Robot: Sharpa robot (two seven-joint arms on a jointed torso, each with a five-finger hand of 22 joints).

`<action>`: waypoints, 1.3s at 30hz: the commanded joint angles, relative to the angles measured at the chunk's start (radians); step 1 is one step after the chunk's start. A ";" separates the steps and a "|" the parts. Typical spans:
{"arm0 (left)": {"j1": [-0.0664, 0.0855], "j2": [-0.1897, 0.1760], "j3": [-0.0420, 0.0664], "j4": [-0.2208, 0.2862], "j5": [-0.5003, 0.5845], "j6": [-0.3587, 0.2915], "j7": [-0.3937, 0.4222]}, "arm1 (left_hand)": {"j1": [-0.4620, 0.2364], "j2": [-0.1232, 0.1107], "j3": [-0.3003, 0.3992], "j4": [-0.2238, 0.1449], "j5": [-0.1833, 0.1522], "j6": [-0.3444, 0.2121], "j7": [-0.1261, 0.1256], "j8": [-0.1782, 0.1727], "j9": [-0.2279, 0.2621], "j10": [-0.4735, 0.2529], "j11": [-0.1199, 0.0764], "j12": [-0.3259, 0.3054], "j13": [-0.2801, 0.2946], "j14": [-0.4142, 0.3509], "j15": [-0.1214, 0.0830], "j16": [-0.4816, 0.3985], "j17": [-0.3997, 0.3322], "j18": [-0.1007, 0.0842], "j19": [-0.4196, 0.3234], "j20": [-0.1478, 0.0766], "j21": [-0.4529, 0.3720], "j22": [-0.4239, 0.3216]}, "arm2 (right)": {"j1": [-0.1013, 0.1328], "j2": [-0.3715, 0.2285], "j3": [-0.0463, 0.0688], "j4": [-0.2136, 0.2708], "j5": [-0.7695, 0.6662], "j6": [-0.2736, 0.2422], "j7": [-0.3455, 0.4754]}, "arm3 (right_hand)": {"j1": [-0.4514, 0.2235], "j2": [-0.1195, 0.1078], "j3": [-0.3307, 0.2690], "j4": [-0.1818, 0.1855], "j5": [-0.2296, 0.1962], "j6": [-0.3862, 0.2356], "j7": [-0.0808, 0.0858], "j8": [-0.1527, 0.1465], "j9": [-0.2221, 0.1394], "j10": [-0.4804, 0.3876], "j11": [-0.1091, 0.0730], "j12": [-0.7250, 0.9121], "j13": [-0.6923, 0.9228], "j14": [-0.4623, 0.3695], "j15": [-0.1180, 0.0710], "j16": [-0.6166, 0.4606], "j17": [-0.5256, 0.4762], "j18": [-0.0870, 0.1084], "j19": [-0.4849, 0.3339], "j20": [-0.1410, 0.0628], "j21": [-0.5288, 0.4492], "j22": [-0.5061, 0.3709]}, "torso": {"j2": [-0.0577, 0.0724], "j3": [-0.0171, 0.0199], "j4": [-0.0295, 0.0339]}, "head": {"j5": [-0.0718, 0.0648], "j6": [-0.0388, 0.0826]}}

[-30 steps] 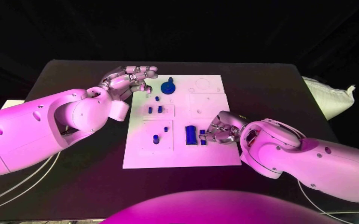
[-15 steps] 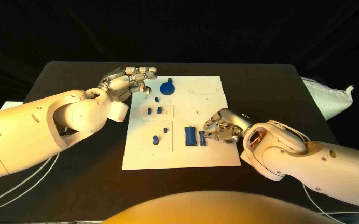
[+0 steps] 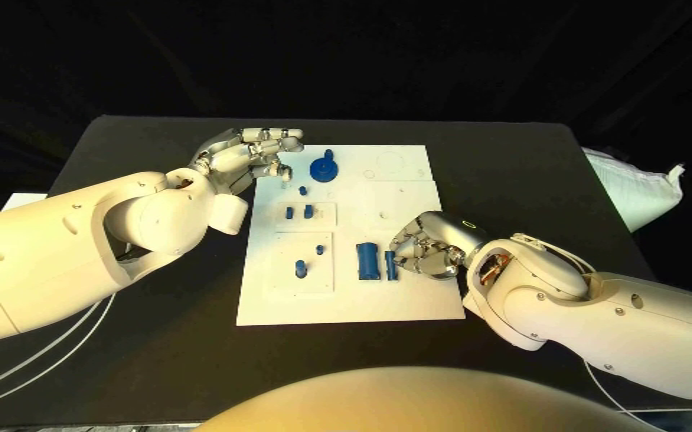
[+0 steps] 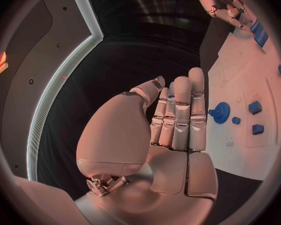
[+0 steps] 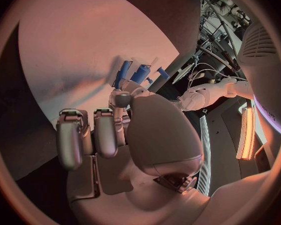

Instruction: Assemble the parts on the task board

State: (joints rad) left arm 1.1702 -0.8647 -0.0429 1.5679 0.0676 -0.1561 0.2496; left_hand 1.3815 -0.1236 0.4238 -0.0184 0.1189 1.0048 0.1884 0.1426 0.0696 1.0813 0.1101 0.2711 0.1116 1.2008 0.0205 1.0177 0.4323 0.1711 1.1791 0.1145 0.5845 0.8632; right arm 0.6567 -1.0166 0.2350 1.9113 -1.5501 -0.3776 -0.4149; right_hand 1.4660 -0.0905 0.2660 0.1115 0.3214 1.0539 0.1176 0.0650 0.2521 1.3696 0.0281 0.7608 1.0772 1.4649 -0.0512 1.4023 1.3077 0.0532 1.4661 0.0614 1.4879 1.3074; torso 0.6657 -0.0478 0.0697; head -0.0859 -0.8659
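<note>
Black bench carries the white board. Left robot hand hovers at its far left corner, fingers curled, holding nothing. Right robot hand reaches beside blue parts; its grip I cannot tell.

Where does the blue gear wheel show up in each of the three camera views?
Head view: the blue gear wheel sits at the far end of the white board, just beside the left hand.
Left wrist view: the gear wheel lies on the board, just right of the hand's fingers.
Right wrist view: I cannot make it out there.
Shared landmark: the white board, seen in all three views.
</note>
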 commanded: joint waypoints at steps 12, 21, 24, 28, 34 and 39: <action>0.000 0.003 0.001 -0.001 -0.003 0.020 0.002 | -0.001 0.011 -0.004 0.000 0.004 -0.006 -0.001 0.005 -0.001 -0.008 0.000 0.002 0.001 -0.006 0.002 0.004 -0.001 0.011 -0.002 0.006 -0.005 -0.002 | -0.004 0.007 -0.002 -0.010 -0.027 -0.066 0.004 | -0.069 -0.031 0.042 0.026 -0.024 -0.031 0.010 -0.006 -0.046 -0.004 0.005 0.001 -0.005 0.062 0.011 -0.002 0.033 -0.020 0.014 0.007 0.001 0.148 | 0.000 -0.0001 -0.0002 | -0.002 -0.001; 0.000 0.003 0.001 -0.001 -0.003 0.022 0.000 | -0.001 0.011 -0.004 0.000 0.004 -0.006 -0.001 0.005 -0.001 -0.008 0.000 0.002 0.001 -0.006 0.002 0.004 -0.001 0.011 -0.002 0.006 -0.005 -0.002 | -0.004 0.020 -0.002 -0.025 -0.027 -0.099 0.004 | -0.114 -0.054 0.024 0.054 -0.212 -0.083 0.019 -0.002 -0.090 -0.009 0.015 -0.005 -0.015 0.061 0.022 -0.008 0.025 -0.017 0.008 0.019 -0.005 0.141 | 0.001 0.0002 -0.0004 | 0.000 -0.001; 0.000 0.003 0.001 -0.001 -0.005 0.022 -0.001 | -0.002 0.011 -0.004 0.001 0.004 -0.007 -0.001 0.006 -0.001 -0.009 0.000 0.003 0.001 -0.007 0.002 0.004 -0.001 0.011 -0.002 0.006 -0.005 -0.002 | -0.004 0.025 -0.002 -0.030 -0.027 -0.096 0.003 | -0.115 -0.054 0.021 0.057 -0.221 -0.080 0.019 0.000 -0.093 -0.010 0.015 -0.003 -0.015 0.061 0.022 -0.009 0.024 -0.017 0.008 0.019 -0.005 0.141 | 0.001 0.0003 0.0002 | 0.000 -0.002; 0.000 0.003 0.001 0.000 -0.007 0.021 -0.001 | -0.002 0.011 -0.004 0.001 0.004 -0.007 -0.001 0.006 -0.001 -0.009 0.000 0.003 0.001 -0.007 0.002 0.004 -0.001 0.011 -0.002 0.006 -0.005 -0.002 | -0.004 0.030 -0.002 -0.034 -0.027 -0.089 0.001 | -0.117 -0.051 0.017 0.061 -0.228 -0.069 0.017 0.005 -0.095 -0.010 0.014 0.000 -0.014 0.061 0.021 -0.008 0.025 -0.017 0.008 0.019 -0.005 0.141 | 0.000 -0.0002 0.0000 | 0.001 -0.003; 0.000 0.002 0.001 0.001 -0.008 0.022 -0.001 | -0.002 0.011 -0.004 0.001 0.004 -0.007 -0.001 0.006 -0.001 -0.009 0.000 0.003 0.001 -0.007 0.002 0.004 -0.001 0.011 -0.002 0.006 -0.005 -0.002 | -0.005 0.040 -0.002 -0.049 -0.032 -0.069 -0.004 | -0.113 -0.044 0.012 0.063 -0.242 -0.023 0.007 0.024 -0.096 -0.009 0.006 0.009 -0.011 0.062 0.015 -0.006 0.028 -0.018 0.010 0.016 -0.004 0.143 | 0.000 0.0010 -0.0001 | 0.004 -0.006; 0.000 0.002 0.001 0.001 -0.009 0.022 -0.001 | -0.002 0.011 -0.004 0.001 0.004 -0.007 -0.001 0.006 -0.001 -0.009 0.000 0.003 0.001 -0.007 0.002 0.004 -0.001 0.011 -0.002 0.006 -0.005 -0.002 | -0.007 0.051 -0.002 -0.066 -0.044 -0.053 -0.006 | -0.094 -0.040 0.011 0.052 -0.270 0.007 -0.002 0.039 -0.097 -0.009 -0.001 0.014 -0.010 0.062 0.009 -0.003 0.032 -0.018 0.010 0.010 -0.004 0.144 | 0.001 0.0011 -0.0001 | 0.006 -0.007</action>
State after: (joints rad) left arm 1.1700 -0.8641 -0.0429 1.5665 0.0638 -0.1528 0.2449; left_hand 1.3815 -0.1236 0.4238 -0.0184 0.1189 1.0034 0.1868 0.1424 0.0696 1.0814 0.1100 0.2711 0.1115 1.2008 0.0206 1.0177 0.4326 0.1712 1.1791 0.1145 0.5845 0.8632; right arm 0.6526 -0.9686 0.2335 1.8498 -1.5699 -0.4550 -0.4175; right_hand 1.3621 -0.1302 0.2781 0.1693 0.0541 1.0558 0.1164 0.1007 0.1557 1.3607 0.0368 0.7722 1.0664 1.4682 -0.0375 1.3981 1.3073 0.0435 1.4661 0.0756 1.4874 1.3080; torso 0.6663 -0.0471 0.0697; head -0.0810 -0.8724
